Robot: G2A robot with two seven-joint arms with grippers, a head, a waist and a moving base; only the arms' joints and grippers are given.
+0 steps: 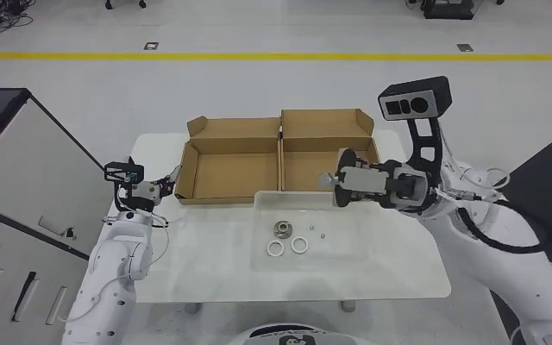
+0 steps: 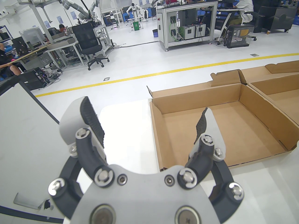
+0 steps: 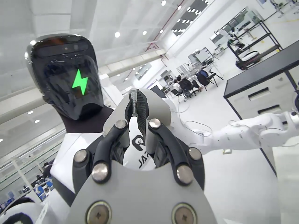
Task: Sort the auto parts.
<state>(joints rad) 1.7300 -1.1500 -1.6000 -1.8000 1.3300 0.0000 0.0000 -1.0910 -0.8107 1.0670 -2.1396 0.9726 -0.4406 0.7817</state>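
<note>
My right gripper (image 1: 326,180) hangs over the front part of the right cardboard box (image 1: 360,129), tilted upward. In the right wrist view the right gripper (image 3: 135,104) is shut on a threaded bolt (image 3: 133,103) held between its pads. On the table lie a dark metal gear-like part (image 1: 281,229), two white rings (image 1: 275,249) (image 1: 299,245) and small bits (image 1: 322,232). My left gripper (image 1: 172,177) (image 2: 149,120) stands open at the table's left end, beside the left cardboard box (image 1: 186,168) (image 2: 156,122), with nothing between its fingers.
The two open boxes stand side by side at the back of the white table (image 1: 379,267). The left box's floor (image 2: 222,127) is bare. A grey cabinet (image 1: 34,164) stands to the left of the table.
</note>
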